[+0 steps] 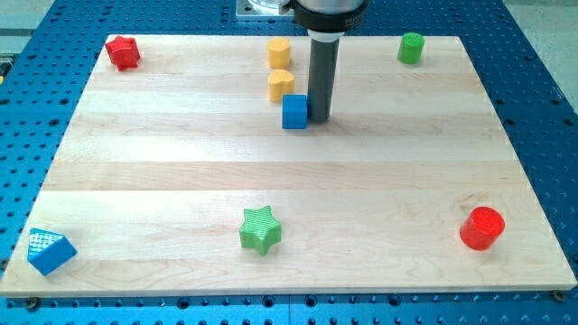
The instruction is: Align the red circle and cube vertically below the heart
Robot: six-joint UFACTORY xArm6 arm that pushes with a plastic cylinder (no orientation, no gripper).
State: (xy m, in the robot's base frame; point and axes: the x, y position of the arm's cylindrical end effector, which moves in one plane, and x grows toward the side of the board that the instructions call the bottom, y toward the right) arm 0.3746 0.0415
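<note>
The red circle (pixel 481 227) lies near the board's bottom right corner. A blue cube (pixel 294 111) sits upper middle, just below a yellow heart (pixel 281 85). My tip (pixel 320 117) stands right beside the cube, touching or nearly touching its right side. A second yellow block (pixel 279 52), hexagon-like, lies above the heart near the top edge.
A red star-like block (pixel 123 51) is at the top left corner. A green cylinder (pixel 411 47) is at the top right. A green star (pixel 261 229) lies bottom middle. A blue angular block (pixel 50 250) sits at the bottom left corner of the wooden board (pixel 181 153).
</note>
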